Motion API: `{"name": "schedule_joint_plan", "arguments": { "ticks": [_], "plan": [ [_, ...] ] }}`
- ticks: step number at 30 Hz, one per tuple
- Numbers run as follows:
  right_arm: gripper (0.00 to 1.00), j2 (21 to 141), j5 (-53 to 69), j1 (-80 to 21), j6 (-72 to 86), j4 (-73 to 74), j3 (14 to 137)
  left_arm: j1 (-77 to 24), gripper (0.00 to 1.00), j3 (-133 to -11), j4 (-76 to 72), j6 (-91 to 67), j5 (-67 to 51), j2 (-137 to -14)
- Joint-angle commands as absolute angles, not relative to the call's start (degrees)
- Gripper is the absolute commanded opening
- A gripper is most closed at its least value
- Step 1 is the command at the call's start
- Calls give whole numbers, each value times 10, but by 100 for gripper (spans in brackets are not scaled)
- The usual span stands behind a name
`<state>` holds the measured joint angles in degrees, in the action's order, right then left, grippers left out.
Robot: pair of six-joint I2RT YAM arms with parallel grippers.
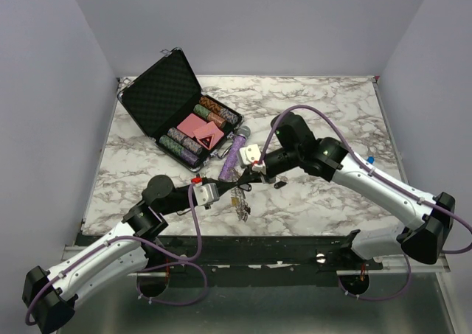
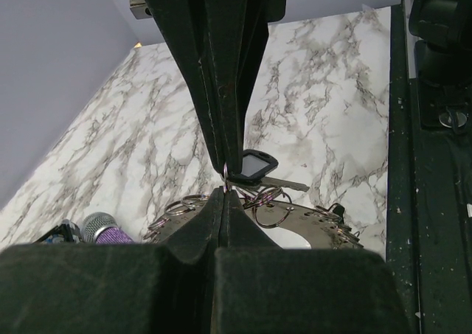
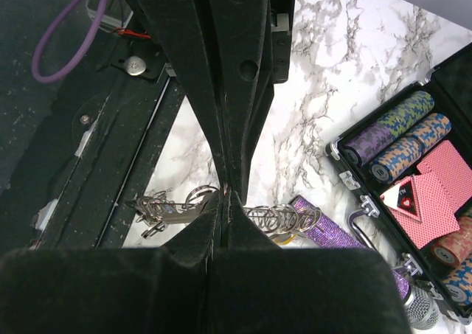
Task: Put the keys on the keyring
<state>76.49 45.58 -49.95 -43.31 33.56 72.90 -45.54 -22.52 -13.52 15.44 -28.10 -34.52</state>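
The keyring (image 2: 324,222), a silver band strung with small split rings, hangs where my two grippers meet tip to tip over the marble table (image 1: 332,105). My left gripper (image 2: 223,192) is shut, and a thin ring of the keyring shows at its tip. My right gripper (image 3: 225,195) is shut on the same spot, with the keyring (image 3: 166,210) running behind its fingers. A black-headed key (image 2: 255,166) sits right by the tips; I cannot tell whether it is held. From above, the keyring (image 1: 240,203) trails down from the left gripper (image 1: 230,187) and right gripper (image 1: 243,181).
A purple glittery tube (image 1: 234,153) lies just behind the grippers. An open black case (image 1: 166,91) of poker chips and cards stands at the back left. One small loose key lies under the right arm. The table's near edge is close.
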Motion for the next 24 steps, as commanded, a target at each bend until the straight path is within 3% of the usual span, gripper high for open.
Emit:
{"name": "schedule_joint_plan", "arguments": {
  "ticks": [1, 24],
  "plan": [
    [0, 775, 445, -507, -430, 354, 746, -457, 0, -248, -156, 158, -272, -338],
    [0, 757, 440, -492, -421, 383, 756, -456, 0, -244, -159, 158, -277, -332]
  ]
}}
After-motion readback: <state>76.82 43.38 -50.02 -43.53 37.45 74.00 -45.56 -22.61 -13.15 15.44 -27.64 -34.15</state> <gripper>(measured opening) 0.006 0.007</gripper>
